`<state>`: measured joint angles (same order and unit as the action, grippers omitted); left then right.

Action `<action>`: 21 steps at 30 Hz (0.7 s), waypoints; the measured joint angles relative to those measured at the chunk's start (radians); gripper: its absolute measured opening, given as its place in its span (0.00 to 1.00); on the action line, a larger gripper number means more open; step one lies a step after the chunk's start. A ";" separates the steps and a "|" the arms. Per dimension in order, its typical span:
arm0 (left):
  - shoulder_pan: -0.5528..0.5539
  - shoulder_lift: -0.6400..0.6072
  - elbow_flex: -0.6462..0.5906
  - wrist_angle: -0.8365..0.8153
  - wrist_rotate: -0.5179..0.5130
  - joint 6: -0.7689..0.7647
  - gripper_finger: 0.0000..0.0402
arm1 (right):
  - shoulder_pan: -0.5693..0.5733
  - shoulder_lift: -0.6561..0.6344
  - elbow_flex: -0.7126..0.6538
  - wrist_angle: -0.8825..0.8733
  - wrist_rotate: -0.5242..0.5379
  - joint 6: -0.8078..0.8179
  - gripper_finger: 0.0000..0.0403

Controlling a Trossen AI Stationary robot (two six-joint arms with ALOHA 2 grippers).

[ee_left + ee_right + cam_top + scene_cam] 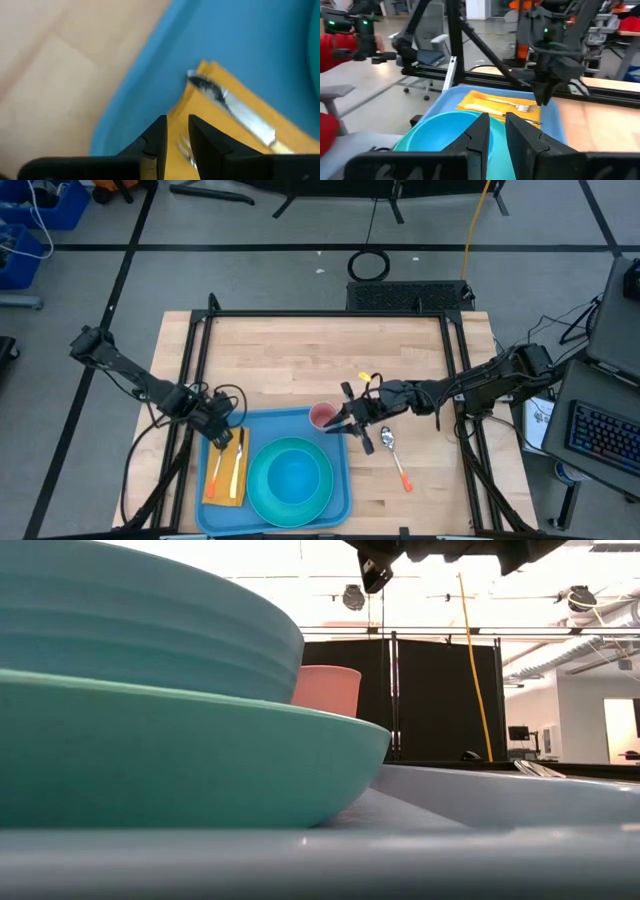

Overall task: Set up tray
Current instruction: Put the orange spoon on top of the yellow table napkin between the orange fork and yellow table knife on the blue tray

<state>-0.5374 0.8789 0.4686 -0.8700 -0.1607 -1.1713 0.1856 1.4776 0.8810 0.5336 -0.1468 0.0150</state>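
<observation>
The light-blue tray lies at the table's near edge. On it sit a teal plate holding a blue bowl, a yellow napkin with a fork and a knife, and a pink cup at the far right corner. My left gripper points down over the napkin's far end, with its fingers a narrow gap apart just above the fork's tines. My right gripper hovers level beside and above the cup, narrowly open, with nothing between its fingers.
A spoon with an orange handle lies on the bare wood to the right of the tray. Black frame rails border the table's far and side edges. A person in red shows beyond the table in the right wrist view.
</observation>
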 joint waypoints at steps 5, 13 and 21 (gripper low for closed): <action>0.000 -0.053 0.021 0.002 -0.157 0.041 0.20 | 0.000 -0.001 0.000 -0.002 0.097 0.003 0.13; -0.021 -0.130 0.128 0.112 -0.487 0.210 0.20 | 0.003 -0.127 0.000 -0.259 0.252 0.126 0.13; -0.054 -0.122 0.147 0.569 -0.563 0.552 0.20 | 0.006 -0.198 0.000 -0.701 0.255 0.470 0.13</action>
<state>-0.5912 0.7564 0.6155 -0.3012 -0.7239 -0.6196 0.1920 1.2795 0.8807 -0.1673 0.1080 0.4848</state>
